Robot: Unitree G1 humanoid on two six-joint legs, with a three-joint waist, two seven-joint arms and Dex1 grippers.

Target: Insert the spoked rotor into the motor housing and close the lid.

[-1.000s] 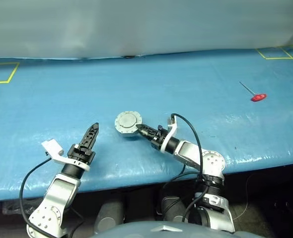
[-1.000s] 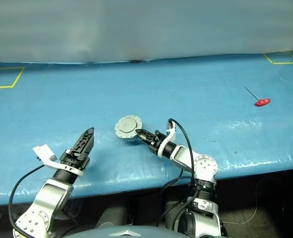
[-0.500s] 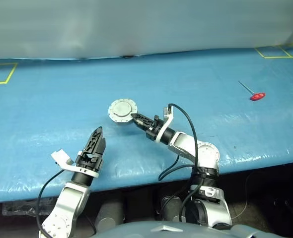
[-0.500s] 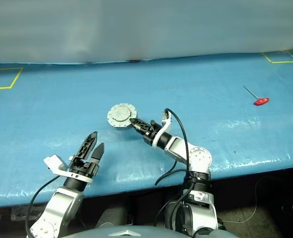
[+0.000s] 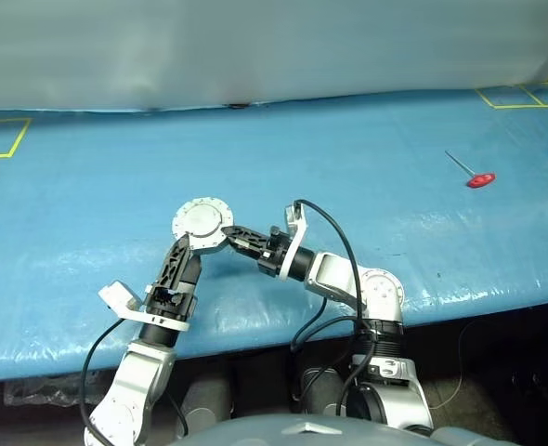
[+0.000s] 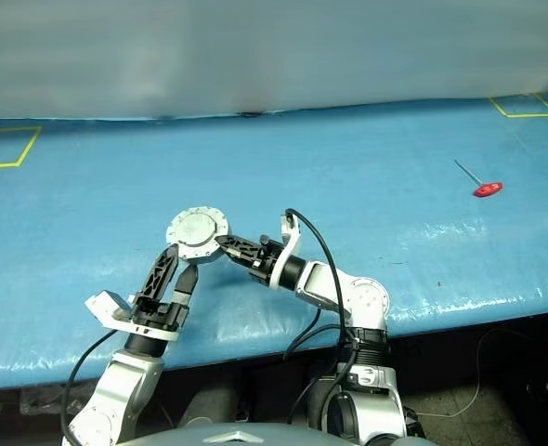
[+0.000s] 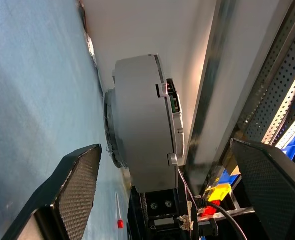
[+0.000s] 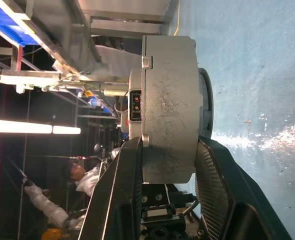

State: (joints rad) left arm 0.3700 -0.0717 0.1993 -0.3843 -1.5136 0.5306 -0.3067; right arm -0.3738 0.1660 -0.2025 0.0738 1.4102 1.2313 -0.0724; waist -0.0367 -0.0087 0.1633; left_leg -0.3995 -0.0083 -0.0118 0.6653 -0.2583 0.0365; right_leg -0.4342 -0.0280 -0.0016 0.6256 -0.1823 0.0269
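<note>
Head views: closed motor housing point(image 5: 202, 223) lifted over the blue surface point(image 5: 367, 158), lid point(image 6: 197, 228) facing up, right gripper point(image 5: 229, 236) clamped on its edge, left gripper point(image 6: 175, 271) spread wide just below, red-handled tool point(image 5: 479, 179) well apart; left wrist view: housing between parted fingers point(image 7: 75, 187); right wrist view: fingers point(image 8: 122, 185) pinching the housing rim.

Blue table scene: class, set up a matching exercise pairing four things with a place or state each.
Things:
1. motor housing
2. left gripper
3. right gripper
4. red-handled tool

Descriptions:
A. lying alone on the table, far to the right
B. fingers spread wide, just under the housing
C. lid closed, held off the table
D. clamped on the housing's edge

Pairs: 1-C, 2-B, 3-D, 4-A
</note>
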